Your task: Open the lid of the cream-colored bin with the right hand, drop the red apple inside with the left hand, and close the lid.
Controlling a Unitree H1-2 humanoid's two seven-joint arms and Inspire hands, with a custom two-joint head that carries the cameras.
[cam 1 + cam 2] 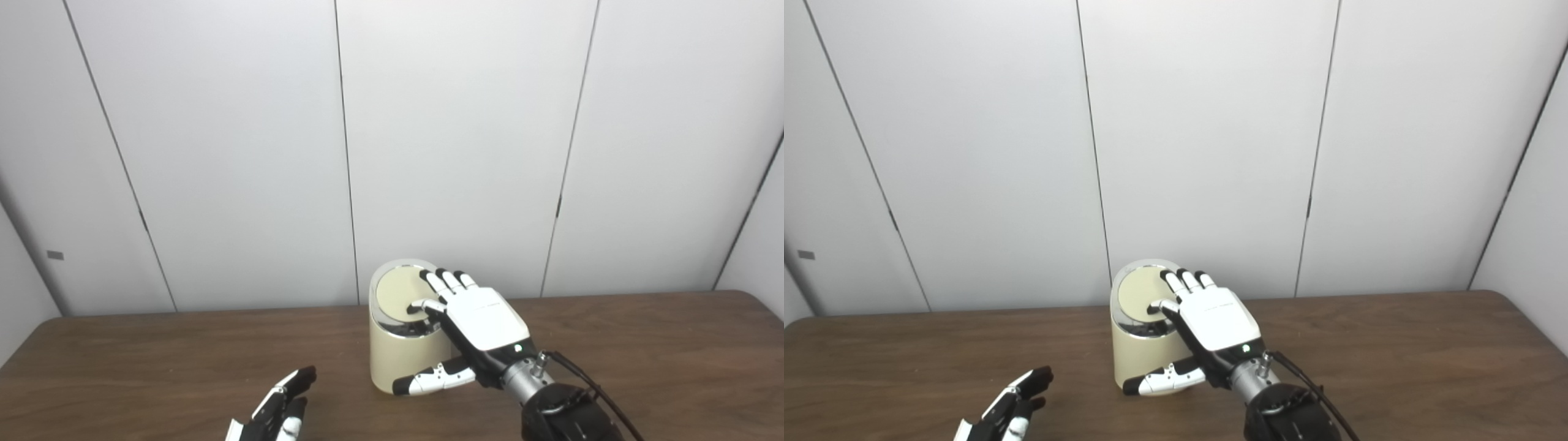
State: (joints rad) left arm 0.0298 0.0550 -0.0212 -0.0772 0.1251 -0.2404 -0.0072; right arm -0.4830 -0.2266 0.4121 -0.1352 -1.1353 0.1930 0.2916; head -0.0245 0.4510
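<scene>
Left eye view: the cream-colored bin (409, 343) stands upright on the brown worktop (643, 343), just below the frame centre, in front of the grey wall panels (459, 135). Its round lid (398, 293), ringed in chrome, lies flat and closed.

The right robot hand (474, 321) rests over the right side of the bin. Its fingers (450, 280) lie extended and close together across the lid's right edge, one fingertip set on the lid face. Its thumb (429, 380) is spread apart, low against the bin's front wall. It grips nothing.

The left robot hand (278, 413) sits at the lower left of the frame, low over the worktop and well apart from the bin. It is cut by the bottom edge. The visible fingers lie roughly straight and loosely together, and no object shows in them.

The red apple is not visible in either view. Its location cannot be determined.

Step in hand, by judgement: lid opening, with contact made and the lid not yet raised. Alternatively, this could be the closing press. The frames do not settle which.

Next move, if opening: press or lift at the lid edge until the lid swings up. Keep the bin from sliding on the worktop. The left robot hand must then bring the apple over the opening.
</scene>
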